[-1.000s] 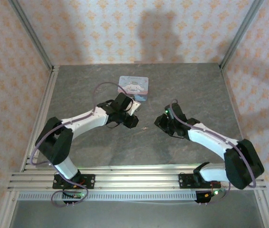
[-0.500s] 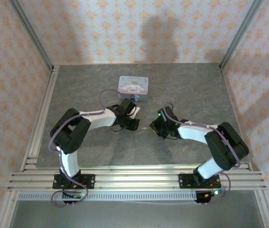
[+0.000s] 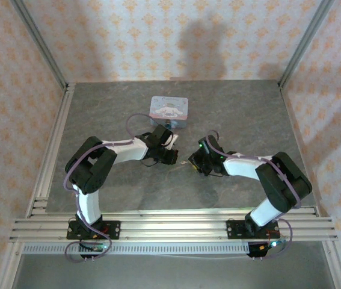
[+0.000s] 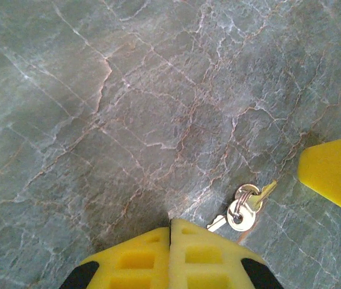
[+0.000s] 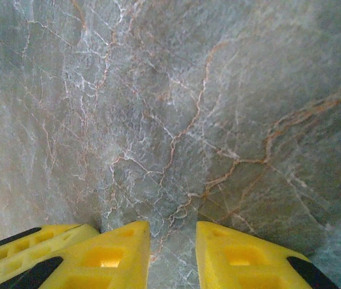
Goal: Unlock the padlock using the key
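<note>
Two small keys (image 4: 243,218) on one wire ring (image 4: 237,208), pale metal.
Location: flat on the tabletop (image 3: 248,108), about midway between its left and right edges, somewhat nearer the near edge than the far, between the two tools.
Handling, judged: very light, stiff, thin, smooth metal on a smooth stone-patterned surface; likely to skate or flip when nudged, and the ring lets the pair swivel.
Suggested hold: across the flat round head of one, blade left free to enter a lock.
Left tool (image 4: 170,232): pads pressed together, nothing between, just beside the keys.
Right tool (image 5: 172,238): pads spread, bare tabletop in the gap.
Also present: pastel tin (image 3: 169,110) toward the far edge.
</note>
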